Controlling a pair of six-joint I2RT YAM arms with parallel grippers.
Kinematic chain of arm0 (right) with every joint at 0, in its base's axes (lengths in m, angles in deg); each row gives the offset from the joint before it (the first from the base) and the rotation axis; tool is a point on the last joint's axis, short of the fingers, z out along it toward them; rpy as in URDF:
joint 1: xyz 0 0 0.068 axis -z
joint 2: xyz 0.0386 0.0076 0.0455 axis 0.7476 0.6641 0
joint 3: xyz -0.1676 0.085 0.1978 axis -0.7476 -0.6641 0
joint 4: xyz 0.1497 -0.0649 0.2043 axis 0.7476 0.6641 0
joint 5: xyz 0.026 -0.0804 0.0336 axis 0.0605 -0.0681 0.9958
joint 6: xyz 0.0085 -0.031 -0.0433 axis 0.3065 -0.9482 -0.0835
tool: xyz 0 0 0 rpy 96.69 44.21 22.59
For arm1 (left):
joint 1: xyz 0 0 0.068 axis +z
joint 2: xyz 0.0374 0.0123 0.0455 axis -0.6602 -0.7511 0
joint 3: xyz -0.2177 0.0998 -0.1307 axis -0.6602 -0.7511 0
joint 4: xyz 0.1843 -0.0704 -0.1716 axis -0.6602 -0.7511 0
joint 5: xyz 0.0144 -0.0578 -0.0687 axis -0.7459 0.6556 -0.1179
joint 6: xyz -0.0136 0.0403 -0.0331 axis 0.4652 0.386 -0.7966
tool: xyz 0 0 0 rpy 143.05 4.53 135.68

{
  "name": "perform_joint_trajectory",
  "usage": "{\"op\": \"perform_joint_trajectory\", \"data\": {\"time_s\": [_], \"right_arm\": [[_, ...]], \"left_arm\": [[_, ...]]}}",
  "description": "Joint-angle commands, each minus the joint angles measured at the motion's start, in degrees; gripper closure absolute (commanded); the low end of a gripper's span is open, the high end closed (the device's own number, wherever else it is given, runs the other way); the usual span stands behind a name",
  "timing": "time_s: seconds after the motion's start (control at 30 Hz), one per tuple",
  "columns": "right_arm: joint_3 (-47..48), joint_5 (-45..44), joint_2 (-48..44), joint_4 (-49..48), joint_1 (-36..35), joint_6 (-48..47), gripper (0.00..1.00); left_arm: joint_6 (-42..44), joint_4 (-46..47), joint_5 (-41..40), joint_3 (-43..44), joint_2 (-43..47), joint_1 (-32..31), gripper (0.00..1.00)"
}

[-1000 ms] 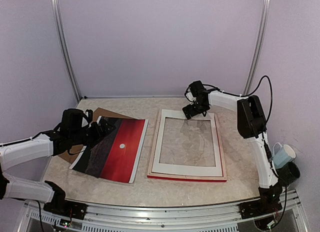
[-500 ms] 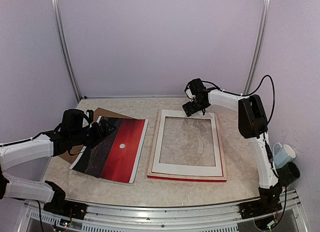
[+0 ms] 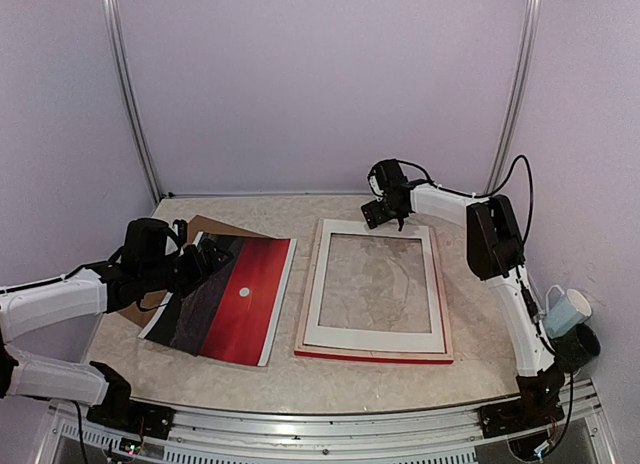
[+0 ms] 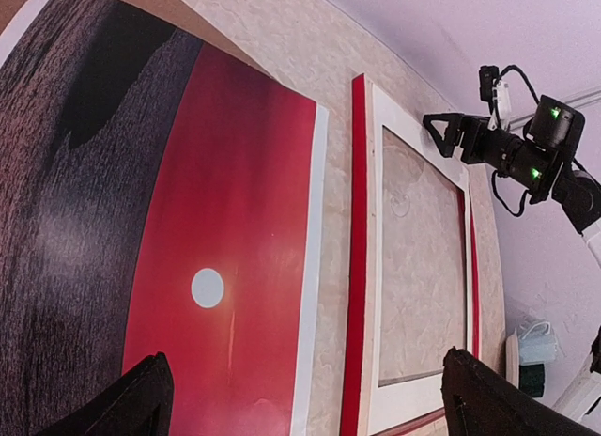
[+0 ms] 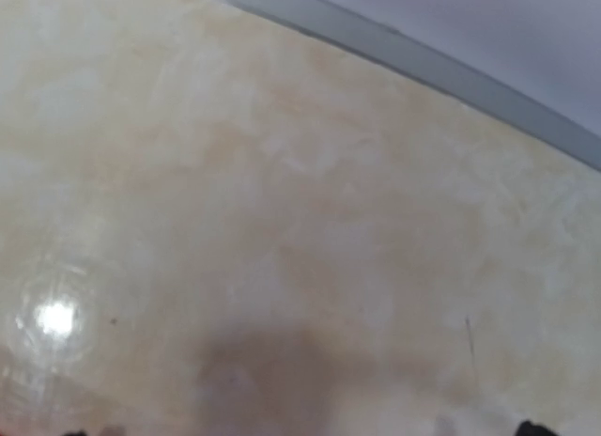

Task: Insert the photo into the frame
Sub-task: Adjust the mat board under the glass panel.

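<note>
The photo (image 3: 240, 294), a red sky with a small white sun over dark sea, lies flat on the left of the table. In the left wrist view the photo (image 4: 235, 220) fills the left half. My left gripper (image 3: 205, 262) hovers open over its far left part, with nothing between the fingertips (image 4: 150, 394). The frame (image 3: 370, 356) lies flat at centre right and shows a red near edge. A white mat (image 3: 318, 284) lies on top of it. My right gripper (image 3: 383, 212) hangs open just beyond the frame's far edge, holding nothing.
A brown backing board (image 3: 208, 225) sticks out from under the photo's far corner. A pale blue cup (image 3: 568, 310) sits in a black holder at the right edge. The right wrist view shows only blurred marbled tabletop (image 5: 282, 201) and the back wall's rail (image 5: 423, 55).
My right gripper has drawn back from over the frame's far edge toward the back wall. The left arm, photo and frame have not moved.
</note>
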Motion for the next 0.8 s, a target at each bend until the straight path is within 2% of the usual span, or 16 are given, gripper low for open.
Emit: {"op": "perform_joint_trajectory", "data": {"time_s": [0.0,0.27,0.77], "right_arm": [[1.3,2.4,2.0,2.8,0.4,0.6,0.01],[-1.9,9.2,-1.2,6.6,0.4,0.7,0.03],[-2.9,9.6,-2.4,11.1,0.6,-1.0,0.04]], "left_arm": [[-0.1,0.9,-0.5,-1.1,-0.1,-0.5,0.02],[-0.2,1.2,-0.2,-1.6,0.1,-0.5,0.02],[-0.8,1.8,-0.1,-2.2,0.5,-0.9,0.02]]}}
